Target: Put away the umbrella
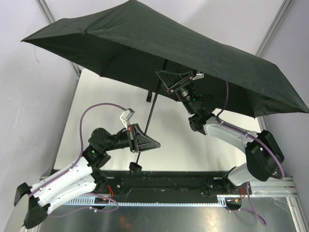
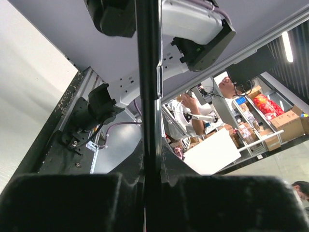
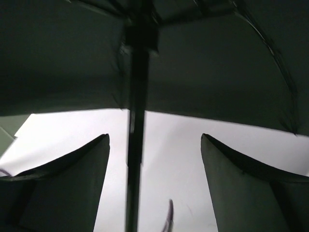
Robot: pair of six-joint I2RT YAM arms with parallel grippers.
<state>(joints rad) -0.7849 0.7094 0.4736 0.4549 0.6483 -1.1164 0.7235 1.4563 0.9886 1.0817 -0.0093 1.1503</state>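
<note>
**A robotics lab, with stockroom clutter behind**

The bench is built as a test cell. A bare white table is fenced by aluminium frame posts and pale panels. A black mounting rail along its near edge carries the left arm and the right arm (their purple cables loop loose). Past the cell, the left wrist view shows open metal shelving stacked with cardboard boxes and bright red packets. There is a ceiling strip light, and a person busy at what may be another small white arm, too small to be sure.
</note>
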